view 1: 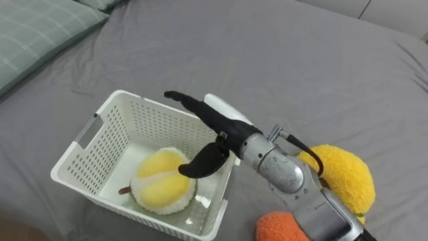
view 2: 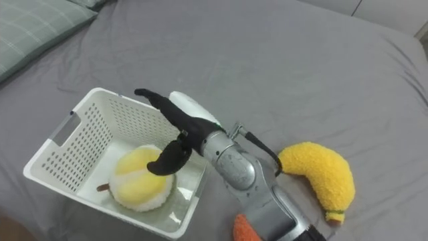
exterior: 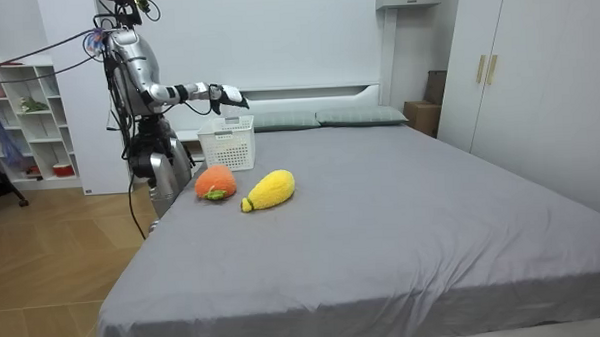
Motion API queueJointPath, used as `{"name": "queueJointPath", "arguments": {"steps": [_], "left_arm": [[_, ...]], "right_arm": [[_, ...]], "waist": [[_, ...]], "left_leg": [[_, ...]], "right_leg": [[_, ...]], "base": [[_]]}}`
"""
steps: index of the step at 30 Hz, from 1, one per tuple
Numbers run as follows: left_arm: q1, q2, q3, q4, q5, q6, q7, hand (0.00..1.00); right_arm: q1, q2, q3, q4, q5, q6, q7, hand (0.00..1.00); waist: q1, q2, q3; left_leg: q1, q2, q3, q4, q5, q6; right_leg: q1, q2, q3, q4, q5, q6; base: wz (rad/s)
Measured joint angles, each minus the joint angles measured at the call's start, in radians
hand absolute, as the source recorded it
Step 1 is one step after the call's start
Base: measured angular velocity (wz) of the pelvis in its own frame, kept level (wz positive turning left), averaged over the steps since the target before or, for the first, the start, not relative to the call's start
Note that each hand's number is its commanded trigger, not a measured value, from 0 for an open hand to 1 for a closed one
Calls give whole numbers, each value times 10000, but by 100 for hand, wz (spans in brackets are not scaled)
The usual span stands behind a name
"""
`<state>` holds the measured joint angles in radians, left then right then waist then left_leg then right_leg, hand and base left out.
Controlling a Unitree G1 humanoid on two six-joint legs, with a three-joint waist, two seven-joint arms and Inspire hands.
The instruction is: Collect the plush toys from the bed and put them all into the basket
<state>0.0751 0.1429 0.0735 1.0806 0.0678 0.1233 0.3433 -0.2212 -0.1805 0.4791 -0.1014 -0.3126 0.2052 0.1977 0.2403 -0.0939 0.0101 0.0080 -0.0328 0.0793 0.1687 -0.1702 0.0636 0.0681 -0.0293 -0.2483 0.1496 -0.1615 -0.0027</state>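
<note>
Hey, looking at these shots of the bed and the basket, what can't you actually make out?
- The orange toy: in the eye views it is cut off by the bottom edge and partly hidden behind the right arm.
- The yellow-and-white toy in the basket: it is partly covered by the open right hand. The brown bit beside it is too small to identify.
- Room view: the basket's wall hides what lies inside.
</note>
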Motion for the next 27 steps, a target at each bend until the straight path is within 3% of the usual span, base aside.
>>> {"name": "queueJointPath", "arguments": {"steps": [5,12,17,18,20,27], "left_arm": [[122,-35,63,-3,28,-117,81,0],[361,-125,230,-9,26,-266,409,0],[824,-134,632,-67,28,-451,402,0],[916,-153,766,-134,30,-451,411,0],[1044,-150,804,-234,29,-452,429,0],[1196,-151,880,-232,29,-423,437,0]], "right_arm": [[792,1,-1308,-388,195,-283,-1144,0],[1118,-148,-2568,-386,392,-574,-2364,0],[1286,-173,-3359,-325,748,-688,-2652,0],[1396,-196,-3616,-277,817,-759,-2759,0],[1537,-248,-3943,-153,894,-773,-2907,0],[1705,-573,-4274,598,1032,-764,-3094,0]], "waist": [[-336,20,-16],[-862,84,-70],[-1249,120,-86],[-1316,97,-130],[-1319,112,-143],[-1550,109,-147]], "left_leg": [[24,-1,15,-30,-1,2],[195,36,266,-64,2,-3],[228,34,296,-87,2,-2],[235,32,295,-88,1,-2],[236,32,293,-92,1,-2],[241,36,295,-93,1,-2]], "right_leg": [[9,-11,-4,16,2,2],[30,29,289,32,10,-7],[49,24,320,29,12,-5],[48,22,328,28,13,-5],[50,22,329,29,12,-5],[45,30,351,47,12,-5]], "base": [[0],[-11],[-2],[0],[0],[0]]}}
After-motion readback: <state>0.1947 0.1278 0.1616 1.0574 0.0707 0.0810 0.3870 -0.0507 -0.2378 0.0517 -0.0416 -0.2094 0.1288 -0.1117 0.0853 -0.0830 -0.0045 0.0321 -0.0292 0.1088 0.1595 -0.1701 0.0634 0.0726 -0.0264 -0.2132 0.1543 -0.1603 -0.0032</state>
